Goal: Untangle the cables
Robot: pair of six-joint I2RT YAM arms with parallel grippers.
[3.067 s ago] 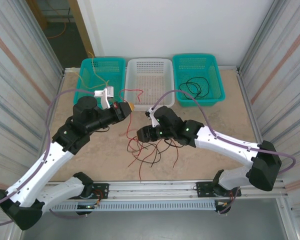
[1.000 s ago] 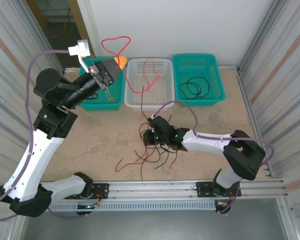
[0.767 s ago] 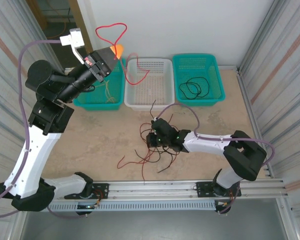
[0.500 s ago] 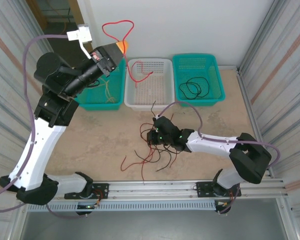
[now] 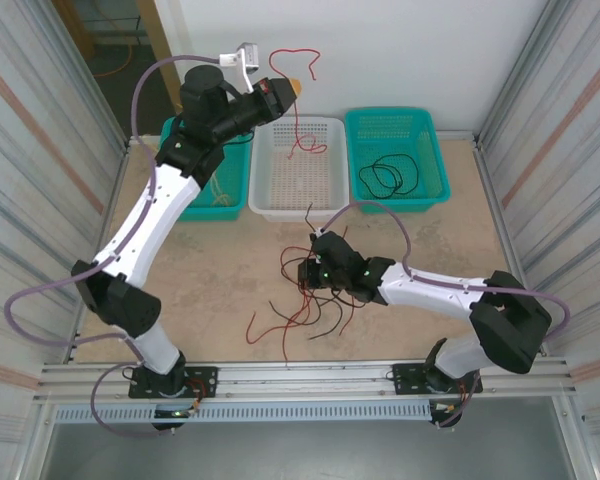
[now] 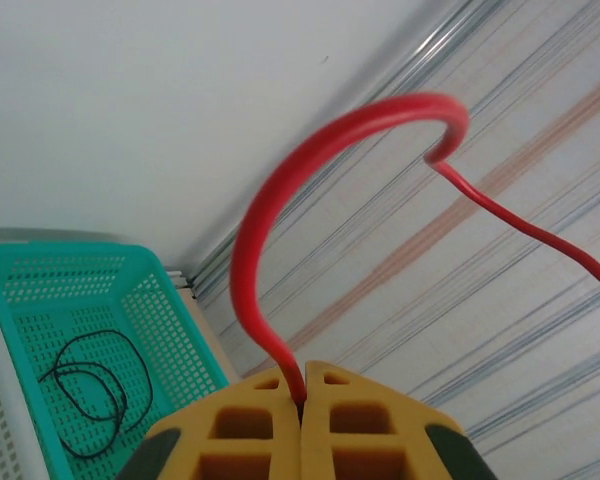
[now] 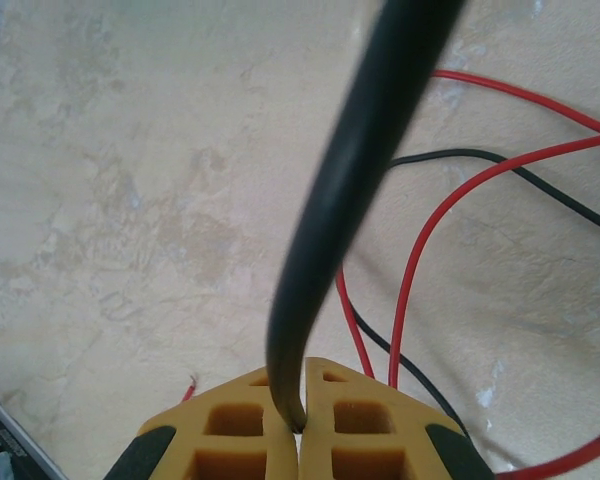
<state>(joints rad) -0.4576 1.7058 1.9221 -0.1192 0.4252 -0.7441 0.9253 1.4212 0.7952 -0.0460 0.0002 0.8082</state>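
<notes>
Left claw [image 6: 302,388]: jaws pressed together, a red cable [image 6: 248,262] pinched in the seam between the yellow pads. The cable rises from the seam and arches over toward the right of the frame.

Overhead view: the left claw [image 5: 289,88] is raised at upper centre, above the white basket [image 5: 325,195]. The red cable [image 5: 297,115] loops above the tip, then hangs down, its lower end over the back part of that basket.

Right claw [image 7: 300,408]: jaws closed on a black cable [image 7: 352,170], which runs up out of the seam to the top of the frame. Red and black strands lie on the table beyond it.

Overhead view: the right claw [image 5: 306,274] sits low at centre, at the upper edge of the tangle [image 5: 298,312] of red and black cables spread over the table [image 5: 200,270] toward lower centre.

Upper right: teal basket [image 5: 432,150], with a black coil [image 5: 385,176] lying in it.
Upper left: second teal basket [image 5: 170,205], with a pale yellow cable [image 5: 218,190] in it.
</notes>
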